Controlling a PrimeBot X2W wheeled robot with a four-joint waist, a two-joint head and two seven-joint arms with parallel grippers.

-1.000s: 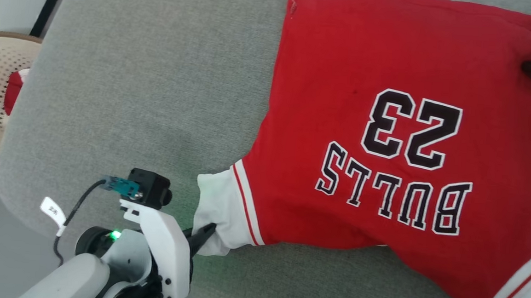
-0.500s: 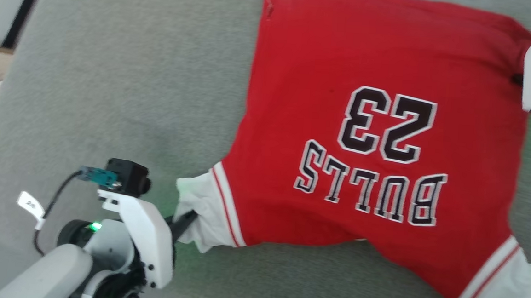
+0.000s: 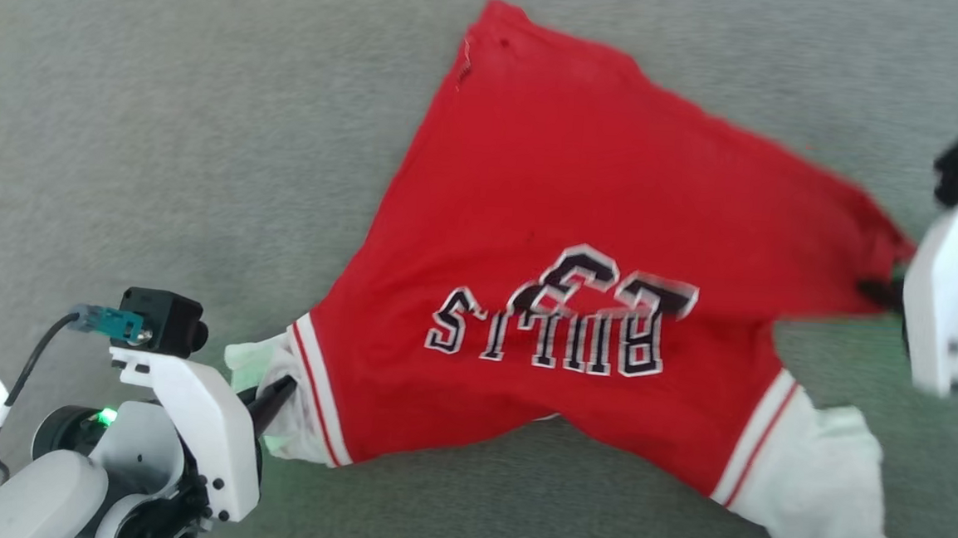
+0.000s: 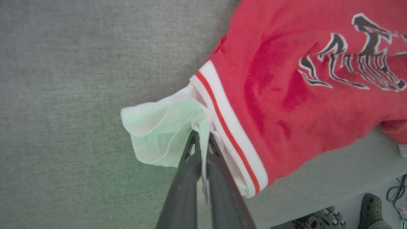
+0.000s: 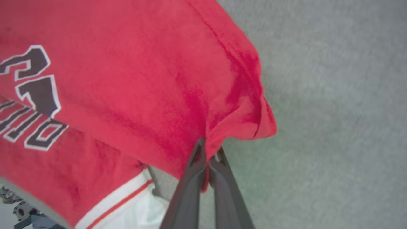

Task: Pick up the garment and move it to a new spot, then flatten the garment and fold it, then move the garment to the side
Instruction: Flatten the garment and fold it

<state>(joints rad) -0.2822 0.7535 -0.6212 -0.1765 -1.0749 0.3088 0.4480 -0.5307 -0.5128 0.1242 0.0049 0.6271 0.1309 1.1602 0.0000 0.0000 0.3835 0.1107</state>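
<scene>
- The left claw (image 3: 276, 390) sits at the lower left of the head view, its two dark fingers pressed together on the white left sleeve (image 4: 159, 133), just beside the striped trim (image 4: 229, 127); only a thin fold of cloth is caught between the tips
- The garment (image 3: 584, 184) lies to the right of that claw and stretches across the middle of the grey surface (image 3: 164, 117); its far left corner is spread out, while the near part sags and bunches
- The lettering (image 3: 558, 332) is crumpled over itself, so the front is slack here and, as I judge it, partly raised off the surface
- The right sleeve (image 3: 824, 481) hangs free at the lower right, gripped by nothing and resting near the front edge
- The right claw (image 3: 877, 292) is at the right edge of the head view, closed on a red corner of the garment's side; the body of the shirt runs away to its left
- Step in hand, by my reading: drawing the red corner toward the right sleeve while the left claw stays low, holding the left sleeve
- To do it well, keep the left claw steady on its sleeve while the right claw lays its corner down by the right sleeve; both pinches are shallow, so a jerk or uneven pull could slip the fabric out, and the loose sleeve may drag
</scene>
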